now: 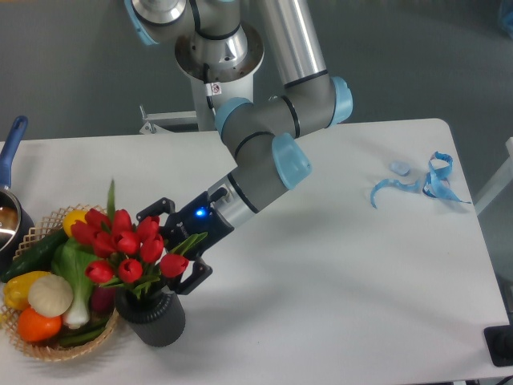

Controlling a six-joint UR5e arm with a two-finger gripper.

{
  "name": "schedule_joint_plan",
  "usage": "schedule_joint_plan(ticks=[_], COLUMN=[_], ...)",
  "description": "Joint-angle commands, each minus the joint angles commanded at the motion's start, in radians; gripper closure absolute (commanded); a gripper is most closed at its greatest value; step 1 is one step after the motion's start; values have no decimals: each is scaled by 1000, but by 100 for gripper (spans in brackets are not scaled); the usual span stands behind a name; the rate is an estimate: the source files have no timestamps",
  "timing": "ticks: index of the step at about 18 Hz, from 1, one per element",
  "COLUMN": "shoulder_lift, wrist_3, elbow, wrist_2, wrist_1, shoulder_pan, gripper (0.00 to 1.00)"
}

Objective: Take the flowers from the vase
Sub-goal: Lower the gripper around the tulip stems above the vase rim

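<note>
The flowers (127,243), a bunch of red tulips with green stems and leaves, stand in the vase (153,318), a short dark ribbed cylinder at the front left of the table. My gripper (168,245) reaches in from the right at the height of the blooms. Its black fingers (191,277) are spread apart, one behind the bunch and one in front of it. The jaws stand open around the right side of the tulips. I cannot tell whether they touch the stems.
A wicker basket (32,237) with vegetables and fruit stands right beside the vase on the left. A pot with a blue handle (12,144) is at the left edge. A blue ribbon (429,183) lies at the far right of the white table (337,281).
</note>
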State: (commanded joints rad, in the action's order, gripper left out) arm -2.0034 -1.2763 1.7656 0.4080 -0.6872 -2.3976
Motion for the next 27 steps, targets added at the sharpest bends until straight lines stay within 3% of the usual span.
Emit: schedule_joint_plan(ticks=[1, 2, 15, 27], shoulder_lift=[2, 5, 98, 106], wrist_3=[0, 0, 109, 374], elbow=[0, 0, -3, -176], wrist_2=[0, 0, -35, -90], wrist_1=[0, 0, -2, -2], shoulder_pan=[0, -2, -31, -64], gripper=[83, 99, 100, 100])
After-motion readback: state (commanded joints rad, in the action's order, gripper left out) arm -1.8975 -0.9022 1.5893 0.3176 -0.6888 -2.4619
